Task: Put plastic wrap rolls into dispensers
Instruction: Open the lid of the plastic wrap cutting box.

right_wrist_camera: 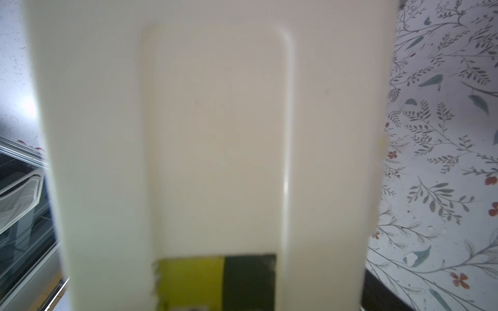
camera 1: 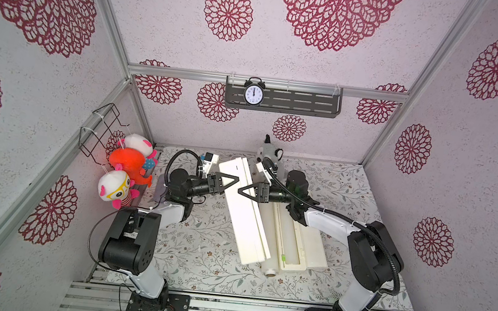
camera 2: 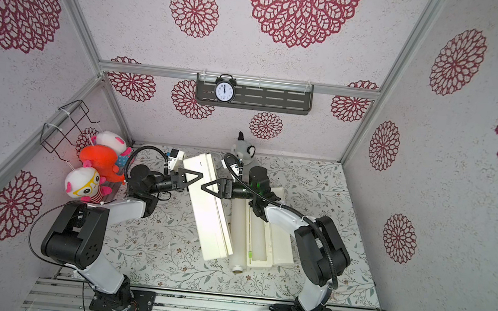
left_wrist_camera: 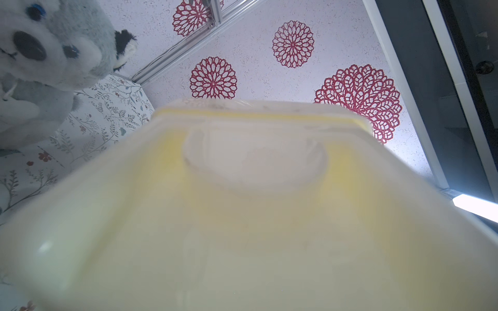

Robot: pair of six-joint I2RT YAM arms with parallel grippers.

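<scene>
A closed cream dispenser (camera 1: 244,219) (camera 2: 208,218) slants across the table's middle, its far end raised. My left gripper (camera 1: 236,179) (camera 2: 201,175) meets its left edge near that raised end. This dispenser (left_wrist_camera: 242,215) fills the left wrist view and hides the jaws. My right gripper (camera 1: 239,190) (camera 2: 203,187) reaches across its top from the right. In the right wrist view its flat face (right_wrist_camera: 215,134) covers the jaws. Beneath it, a white plastic wrap roll (camera 1: 267,243) (camera 2: 238,234) lies along an open dispenser (camera 1: 300,256) (camera 2: 265,255) with a green slider (camera 1: 283,257).
A grey husky plush (camera 1: 268,153) sits at the back edge, just behind the raised dispenser. Several plush toys (camera 1: 127,165) hang by the left wall under a wire basket (camera 1: 102,131). A grey pad (camera 1: 160,189) lies under the left arm.
</scene>
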